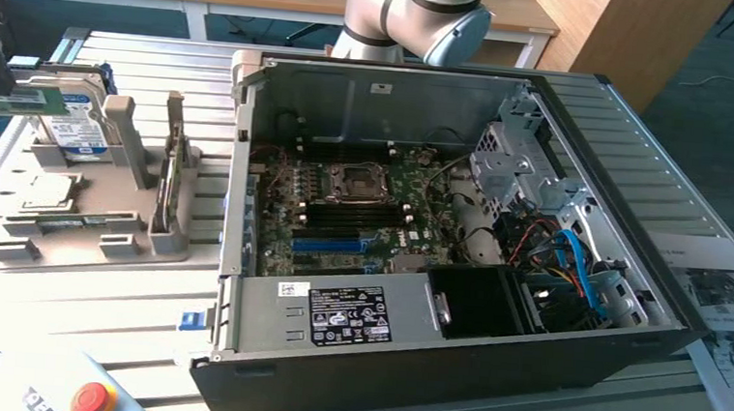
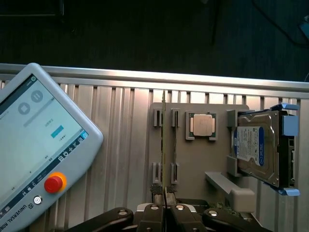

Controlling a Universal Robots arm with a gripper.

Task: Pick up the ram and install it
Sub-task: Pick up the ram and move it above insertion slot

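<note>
- One open computer case (image 1: 459, 367).
- Beside the case: one gray holder tray (image 1: 108, 202).
- On that side of the case: one ram (image 1: 6, 103), one hard drive (image 1: 73, 127), one processor chip (image 1: 47, 191).
- Near the case: one teach pendant (image 2: 43, 140).

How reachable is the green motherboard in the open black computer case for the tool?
Likely yes: the black computer case lies open upward, green motherboard uncovered; metal drive cage and cables sit off to its side.

The end effector (image 2: 164, 207) points downward, its fingers clamped on the ram (image 2: 164, 145).
</note>
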